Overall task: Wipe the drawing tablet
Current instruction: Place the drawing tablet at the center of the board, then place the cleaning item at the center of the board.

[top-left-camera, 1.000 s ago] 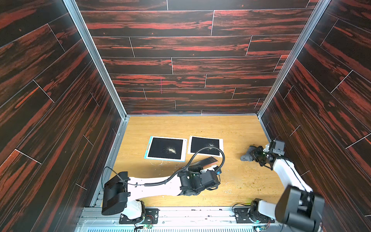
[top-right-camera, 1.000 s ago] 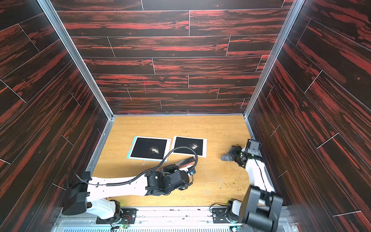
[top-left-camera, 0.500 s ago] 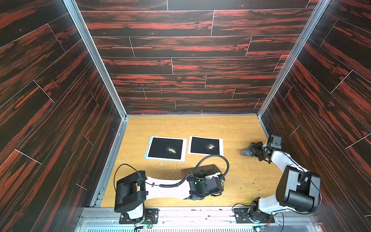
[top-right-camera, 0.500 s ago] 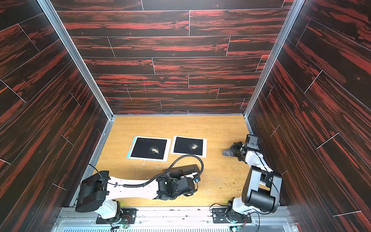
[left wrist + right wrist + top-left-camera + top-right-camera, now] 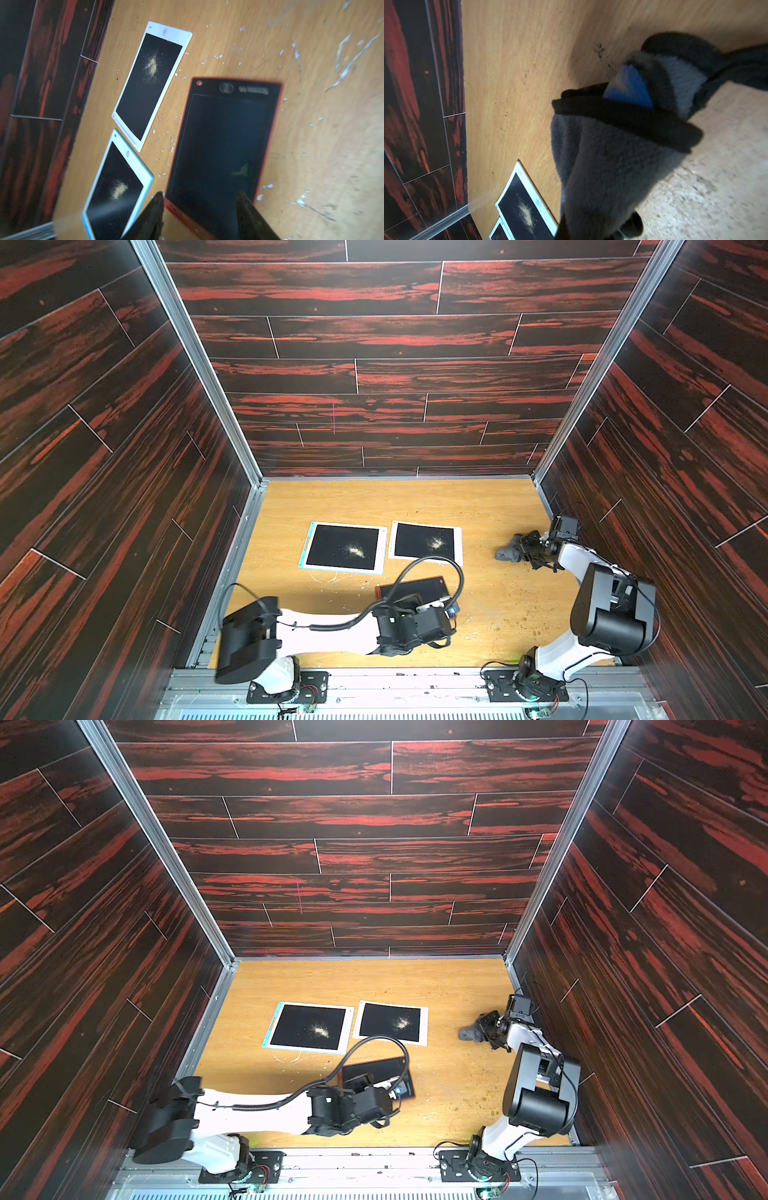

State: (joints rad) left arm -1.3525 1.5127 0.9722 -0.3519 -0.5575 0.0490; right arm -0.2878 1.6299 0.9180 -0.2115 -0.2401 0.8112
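Observation:
Three drawing tablets lie on the wooden table. A blue-framed tablet (image 5: 343, 547) and a white-framed tablet (image 5: 426, 541) sit side by side, each with a pale powder patch on its black screen. Nearer the front lies a red-framed tablet (image 5: 415, 585) (image 5: 224, 145), flat, with a dark screen. My left gripper (image 5: 199, 196) (image 5: 415, 602) is open over its near end, one finger on each side, nothing gripped. By the right wall my right gripper (image 5: 528, 549) is shut on a bunched grey cloth (image 5: 509, 552) (image 5: 612, 155), which hides its fingertips.
White flecks and scrape marks (image 5: 345, 62) dot the wood around the red tablet, and dark crumbs (image 5: 515, 614) lie at the front right. A black cable (image 5: 440, 562) loops over the red tablet. Dark panelled walls enclose three sides.
My left gripper has opened and let go of the red tablet, which now lies flat. The left arm drew back toward the front. The right arm folded up, still holding the cloth.

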